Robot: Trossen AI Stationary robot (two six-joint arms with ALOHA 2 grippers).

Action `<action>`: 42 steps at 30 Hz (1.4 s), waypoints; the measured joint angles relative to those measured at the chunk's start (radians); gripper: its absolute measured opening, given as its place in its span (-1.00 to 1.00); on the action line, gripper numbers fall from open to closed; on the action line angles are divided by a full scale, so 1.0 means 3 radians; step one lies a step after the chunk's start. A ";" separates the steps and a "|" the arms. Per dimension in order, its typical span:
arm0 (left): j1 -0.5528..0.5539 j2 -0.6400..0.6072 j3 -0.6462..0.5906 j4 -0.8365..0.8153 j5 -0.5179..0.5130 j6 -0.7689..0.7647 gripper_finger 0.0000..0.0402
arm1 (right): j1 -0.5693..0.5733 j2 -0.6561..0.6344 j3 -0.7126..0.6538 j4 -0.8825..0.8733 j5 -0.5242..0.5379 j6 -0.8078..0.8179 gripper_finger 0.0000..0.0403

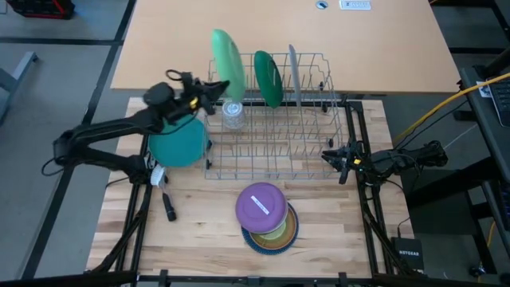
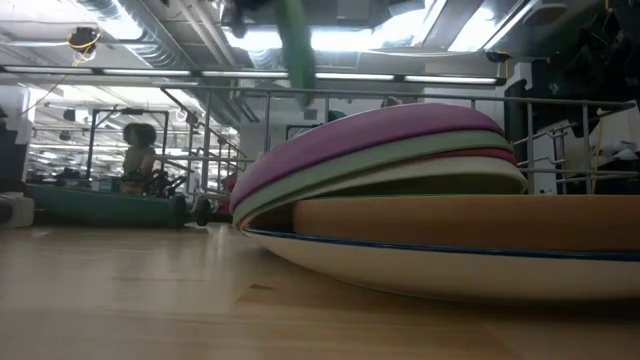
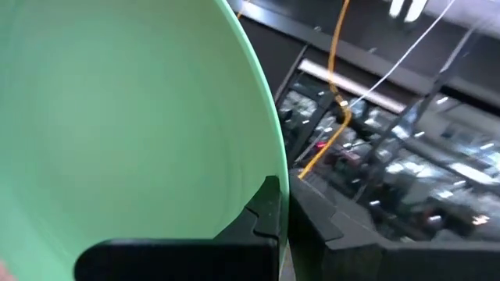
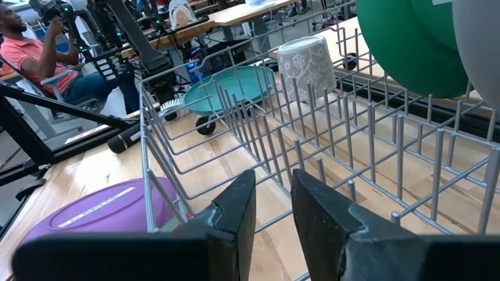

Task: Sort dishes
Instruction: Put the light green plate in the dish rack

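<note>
Left end effector [image 1: 213, 89] gripping pale green plate [image 1: 227, 60], wire rack [image 1: 275, 127] holding green plate [image 1: 268, 78]

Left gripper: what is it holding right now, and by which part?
The left gripper holds the light green round plastic plate by its rim, on edge above the metal wire dish rack. The right gripper holds nothing.

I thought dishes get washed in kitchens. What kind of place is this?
Probably a robot lab or workshop, not a kitchen: a wire dish rack on a wooden table, ceiling ducts, and a person among equipment.
</note>
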 joint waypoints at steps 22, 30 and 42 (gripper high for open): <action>0.0455 0.1000 0.0009 0.0939 0.0557 -0.0351 -1.00 | 0.0000 0.0000 0.0001 0.0004 0.0057 -0.0006 -0.56; 0.0455 0.0811 -0.0002 0.0823 0.0556 -0.0252 -1.00 | 0.0000 0.0000 0.0001 -0.0004 0.0055 -0.0005 -0.56; 0.0466 0.0502 -0.0004 0.0366 0.0403 0.0126 -1.00 | 0.0000 0.0000 0.0001 -0.0017 -0.0035 0.0000 -0.56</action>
